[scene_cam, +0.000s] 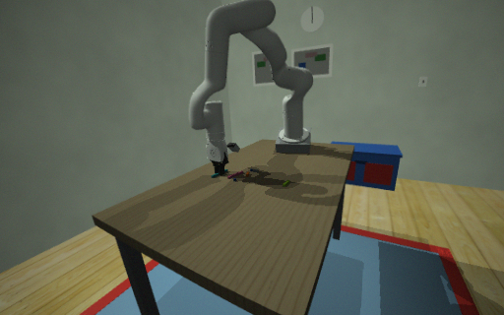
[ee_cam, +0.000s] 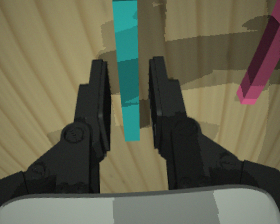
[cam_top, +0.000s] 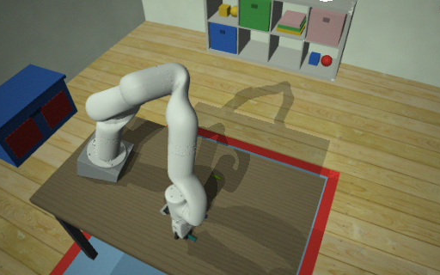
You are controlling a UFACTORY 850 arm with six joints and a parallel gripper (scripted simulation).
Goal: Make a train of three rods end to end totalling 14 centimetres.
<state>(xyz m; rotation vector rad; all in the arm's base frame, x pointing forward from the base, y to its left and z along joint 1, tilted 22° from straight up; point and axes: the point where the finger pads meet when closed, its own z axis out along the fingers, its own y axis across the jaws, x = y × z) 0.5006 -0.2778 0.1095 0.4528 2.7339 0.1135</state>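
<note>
A turquoise rod [ee_cam: 127, 63] lies flat on the wooden table near its front edge, and it also shows in the top view [cam_top: 192, 237] and the exterior view [scene_cam: 215, 174]. My gripper [ee_cam: 128, 77] points straight down over it. The fingers stand partly open on either side of the rod's near half, with a small gap at each side. A pink rod [ee_cam: 264, 56] lies to the right of the gripper, apart from the turquoise one. A lime rod [cam_top: 216, 176] lies alone farther in on the table. Other small rods [scene_cam: 247, 173] lie in a loose cluster beside the gripper.
The arm's base [cam_top: 105, 161] stands near the middle of one end of the table. The table's front edge is close to the gripper. A blue cabinet [cam_top: 19, 113] stands on the floor beyond the table, and a shelf unit [cam_top: 277, 34] stands at the back wall.
</note>
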